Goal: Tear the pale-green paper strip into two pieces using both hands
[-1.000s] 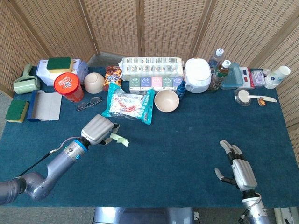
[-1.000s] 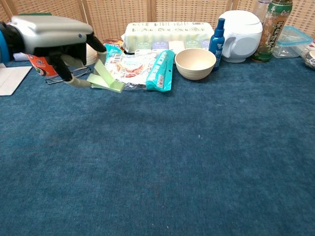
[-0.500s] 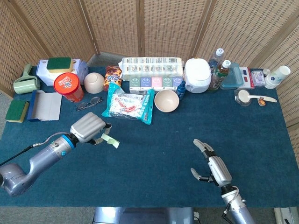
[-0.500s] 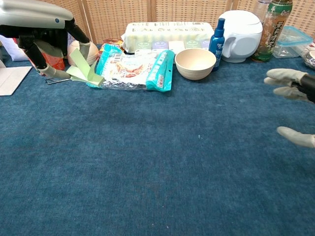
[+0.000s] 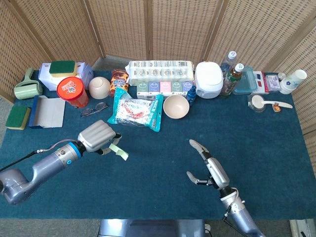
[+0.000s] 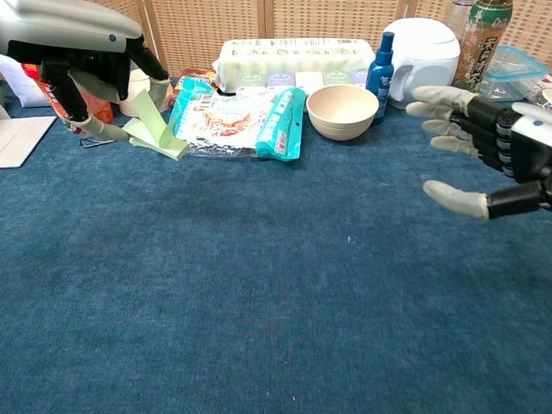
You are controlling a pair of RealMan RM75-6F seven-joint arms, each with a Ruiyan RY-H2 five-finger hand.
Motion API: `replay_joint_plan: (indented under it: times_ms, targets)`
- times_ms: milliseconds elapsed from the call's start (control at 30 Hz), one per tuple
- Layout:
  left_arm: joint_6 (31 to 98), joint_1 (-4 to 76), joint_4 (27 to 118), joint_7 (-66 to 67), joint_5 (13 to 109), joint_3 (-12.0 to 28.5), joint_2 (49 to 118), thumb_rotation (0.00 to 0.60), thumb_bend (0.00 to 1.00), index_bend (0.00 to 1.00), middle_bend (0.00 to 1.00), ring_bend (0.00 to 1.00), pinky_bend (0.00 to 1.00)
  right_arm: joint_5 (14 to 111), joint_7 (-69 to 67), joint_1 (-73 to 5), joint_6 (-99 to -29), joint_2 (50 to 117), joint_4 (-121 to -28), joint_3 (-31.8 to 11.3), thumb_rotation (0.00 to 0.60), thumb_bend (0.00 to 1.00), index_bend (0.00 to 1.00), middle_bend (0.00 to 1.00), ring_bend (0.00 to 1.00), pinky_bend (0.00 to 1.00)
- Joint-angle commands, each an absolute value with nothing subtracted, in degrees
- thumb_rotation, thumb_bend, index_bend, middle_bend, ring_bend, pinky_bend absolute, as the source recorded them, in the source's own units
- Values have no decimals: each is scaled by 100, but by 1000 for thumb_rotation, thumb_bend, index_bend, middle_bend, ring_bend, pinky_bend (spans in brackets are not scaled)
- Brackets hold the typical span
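My left hand (image 5: pixel 97 136) (image 6: pixel 73 47) hovers over the left part of the blue table and pinches the pale-green paper strip (image 5: pixel 118 150) (image 6: pixel 155 129), which hangs folded from its fingers toward the right. My right hand (image 5: pixel 210 169) (image 6: pixel 487 151) is in mid-air over the table's right middle, fingers spread and thumb apart, holding nothing. A wide gap of bare cloth lies between the two hands.
Behind the left hand lie glasses (image 5: pixel 94 108), a red can (image 5: pixel 72 92) and a teal snack bag (image 5: pixel 136 111). A beige bowl (image 5: pixel 176 106) (image 6: pixel 342 109), blue bottle (image 6: pixel 379 65) and white cooker (image 5: pixel 209 79) line the back. A notebook (image 5: pixel 48 111) and sponge (image 5: pixel 18 117) sit left.
My right hand has come in from the right edge toward the table's middle, still open. The left hand drew back left with the strip, then shifted slightly right.
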State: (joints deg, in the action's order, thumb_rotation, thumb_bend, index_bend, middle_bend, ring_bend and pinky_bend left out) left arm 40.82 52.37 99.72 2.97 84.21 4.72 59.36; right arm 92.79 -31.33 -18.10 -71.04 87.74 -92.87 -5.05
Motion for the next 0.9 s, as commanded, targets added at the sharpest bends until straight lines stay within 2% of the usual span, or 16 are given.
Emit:
replay_joint_plan:
  times_ms: [33, 67, 133, 167, 233, 333, 400, 500, 600, 900]
  targets:
    - [4033, 5293, 9968, 303, 8422, 505, 5946, 600, 433, 740, 1000, 1000, 1000, 9109, -3736, -2109, -6819, 8891, -9190, -715, 600, 385, 0, 7, 19, 51]
    - [4015, 5314, 9966, 307, 8419, 517, 5951, 600, 433, 740, 1000, 1000, 1000, 9098, -3845, -2183, -6773, 8910, -9147, -761, 600, 385, 0, 13, 30, 53]
    - [3989, 5347, 9961, 320, 8414, 533, 5962, 600, 433, 740, 1000, 1000, 1000, 9087, -3984, -2292, -6713, 8947, -9089, -823, 600, 385, 0, 84, 136, 120]
    - [3982, 5359, 9961, 325, 8412, 541, 5968, 600, 433, 740, 1000, 1000, 1000, 9076, -4034, -2339, -6679, 8960, -9068, -849, 600, 385, 0, 158, 229, 179]
    - [3957, 5388, 9967, 336, 8402, 554, 5979, 600, 433, 740, 1000, 1000, 1000, 9040, -4093, -2442, -6622, 9008, -8989, -917, 600, 385, 0, 400, 492, 385]
    - [3928, 5424, 9978, 359, 8397, 569, 5990, 600, 433, 740, 1000, 1000, 1000, 9009, -4057, -2561, -6588, 9091, -8867, -1005, 600, 384, 1, 695, 790, 643]
    - [3894, 5455, 9979, 383, 8381, 579, 5995, 600, 433, 740, 1000, 1000, 1000, 9007, -4039, -2634, -6603, 9161, -8810, -1053, 600, 382, 28, 811, 894, 721]
    - [3846, 5503, 9971, 416, 8344, 601, 6002, 600, 433, 740, 1000, 1000, 1000, 9017, -4049, -2740, -6584, 9216, -8780, -1076, 600, 377, 106, 893, 960, 768]
    - [3802, 5546, 9967, 430, 8306, 624, 6009, 600, 433, 740, 1000, 1000, 1000, 9045, -4060, -2828, -6543, 9240, -8764, -1056, 600, 374, 148, 917, 978, 775]
    - [3671, 5690, 9952, 444, 8246, 682, 6066, 600, 433, 740, 1000, 1000, 1000, 9147, -4263, -3049, -6434, 9262, -8803, -937, 600, 370, 161, 931, 991, 775]
